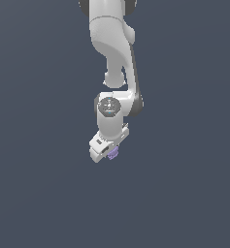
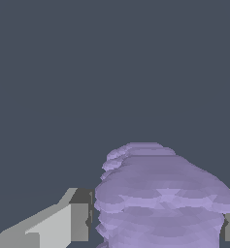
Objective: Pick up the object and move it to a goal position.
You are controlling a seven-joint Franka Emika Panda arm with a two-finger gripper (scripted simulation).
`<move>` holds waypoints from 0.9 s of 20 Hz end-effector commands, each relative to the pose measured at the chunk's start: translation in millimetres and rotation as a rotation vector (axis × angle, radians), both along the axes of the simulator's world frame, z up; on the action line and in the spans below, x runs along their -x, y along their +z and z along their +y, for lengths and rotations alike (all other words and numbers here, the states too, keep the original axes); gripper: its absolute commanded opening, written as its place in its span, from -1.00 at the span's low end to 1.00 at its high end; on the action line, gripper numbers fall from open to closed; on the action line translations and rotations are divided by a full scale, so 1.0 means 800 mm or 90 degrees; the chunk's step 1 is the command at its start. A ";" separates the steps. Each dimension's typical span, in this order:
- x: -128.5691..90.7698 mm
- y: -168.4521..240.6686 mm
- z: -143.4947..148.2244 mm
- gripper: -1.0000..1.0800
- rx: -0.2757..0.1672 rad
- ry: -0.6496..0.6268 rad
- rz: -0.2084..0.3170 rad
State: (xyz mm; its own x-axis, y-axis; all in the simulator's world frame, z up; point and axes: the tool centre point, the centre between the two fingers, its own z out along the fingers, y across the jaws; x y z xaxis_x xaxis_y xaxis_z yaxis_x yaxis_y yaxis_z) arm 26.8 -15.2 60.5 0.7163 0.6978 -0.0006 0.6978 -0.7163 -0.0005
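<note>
A small pale purple block (image 1: 113,153) is seen, lumpy and roughly cube-shaped, with stacked horizontal ridges on its sides. In the wrist view it (image 2: 160,198) is shown close up between the fingers (image 2: 63,225), one at each side.

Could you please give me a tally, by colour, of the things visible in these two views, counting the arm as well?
Pale purple: 1, the ridged block, seen between the fingers of the gripper.
White: 1, the robot arm with that gripper.
Total: 2.
</note>
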 end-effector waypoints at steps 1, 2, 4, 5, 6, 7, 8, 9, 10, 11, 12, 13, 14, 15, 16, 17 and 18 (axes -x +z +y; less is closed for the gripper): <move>0.004 0.015 -0.009 -1.00 0.000 0.000 -0.001; 0.006 0.022 -0.013 -1.00 0.000 0.000 -0.001; 0.011 0.038 -0.022 -1.00 0.000 0.000 -0.001; 0.014 0.047 -0.028 -1.00 0.000 0.000 -0.001; 0.017 0.057 -0.034 -1.00 0.000 0.000 -0.001; 0.021 0.067 -0.040 -1.00 0.000 0.000 -0.001; 0.024 0.079 -0.047 -1.00 0.000 0.000 -0.001; 0.028 0.090 -0.053 -1.00 0.000 0.000 -0.001; 0.032 0.103 -0.060 -1.00 0.000 0.000 -0.001; 0.036 0.116 -0.068 -1.00 0.000 0.000 -0.001; 0.040 0.130 -0.076 -1.00 0.000 0.000 -0.001; 0.044 0.143 -0.084 -1.00 0.000 0.000 -0.001; 0.048 0.156 -0.091 -1.00 0.000 0.000 -0.001; 0.052 0.170 -0.099 -1.00 0.000 0.000 -0.001; 0.056 0.183 -0.107 -1.00 0.000 0.000 -0.001; 0.060 0.197 -0.114 -1.00 0.000 0.000 -0.001; 0.064 0.210 -0.122 -1.00 -0.001 0.000 -0.001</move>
